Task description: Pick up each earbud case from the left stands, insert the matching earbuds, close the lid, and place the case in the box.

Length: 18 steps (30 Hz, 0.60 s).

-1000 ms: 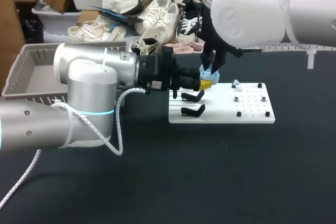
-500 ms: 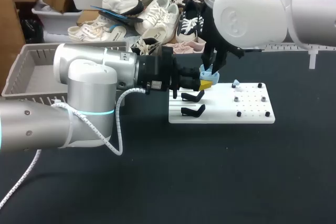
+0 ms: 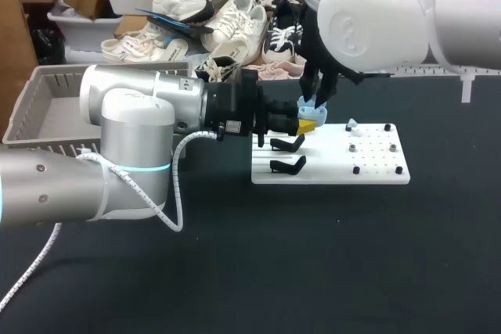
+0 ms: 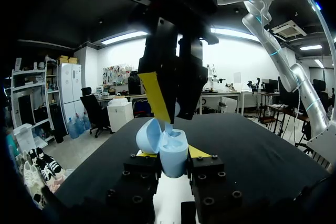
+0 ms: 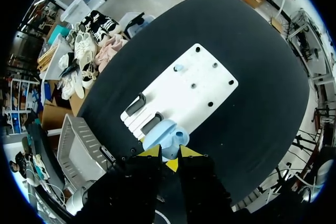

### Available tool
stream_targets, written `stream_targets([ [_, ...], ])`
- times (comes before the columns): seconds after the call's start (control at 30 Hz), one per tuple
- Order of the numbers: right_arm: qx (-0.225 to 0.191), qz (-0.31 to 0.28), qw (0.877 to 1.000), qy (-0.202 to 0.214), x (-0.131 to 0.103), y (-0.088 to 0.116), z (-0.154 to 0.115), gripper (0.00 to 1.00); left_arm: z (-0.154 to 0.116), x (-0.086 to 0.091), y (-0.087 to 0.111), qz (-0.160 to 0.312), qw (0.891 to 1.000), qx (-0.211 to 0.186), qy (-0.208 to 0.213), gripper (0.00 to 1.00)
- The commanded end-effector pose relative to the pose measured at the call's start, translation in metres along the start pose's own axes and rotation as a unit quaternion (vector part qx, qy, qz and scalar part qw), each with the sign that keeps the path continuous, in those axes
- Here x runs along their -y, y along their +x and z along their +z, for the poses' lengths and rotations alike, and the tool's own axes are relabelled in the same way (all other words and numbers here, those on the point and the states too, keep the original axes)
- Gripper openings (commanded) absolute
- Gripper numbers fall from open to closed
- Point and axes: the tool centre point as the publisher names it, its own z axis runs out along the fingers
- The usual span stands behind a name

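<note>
An open light-blue earbud case [image 4: 173, 153] is clamped between the yellow fingertips [image 4: 197, 152] of my left gripper [image 4: 169, 156], its lid [image 4: 148, 135] tipped back. In the head view the left gripper [image 3: 308, 121] holds the case [image 3: 310, 117] just above the far left corner of the white board [image 3: 376, 170]. My right gripper [image 3: 315, 104] hangs straight over the case, its fingers [image 4: 155, 98] nearly together on a small light-blue earbud [image 4: 176, 110] at the case's mouth. In the right wrist view the case [image 5: 160, 134] lies directly ahead of that gripper [image 5: 169, 153].
Two black stands [image 3: 288, 144] [image 3: 288, 165] sit at the left end of the board, small pegs and another light-blue earbud [image 3: 351, 123] at its right half. A grey basket [image 3: 47, 107] stands at the far left, behind my left arm.
</note>
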Motion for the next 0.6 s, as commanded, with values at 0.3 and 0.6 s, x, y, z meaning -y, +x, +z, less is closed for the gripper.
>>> stream_targets([
  [0.3,-0.002,0.002,1.000,-0.003,0.0018,-0.0014,0.0007,0.00,0.0001,0.0011,0.0003,0.000,1.000,0.001,-0.002,0.00],
  [0.6,-0.002,0.004,1.000,-0.005,0.0064,-0.0013,-0.0005,0.00,0.0001,0.0011,0.0003,0.000,1.000,0.001,-0.002,0.00],
])
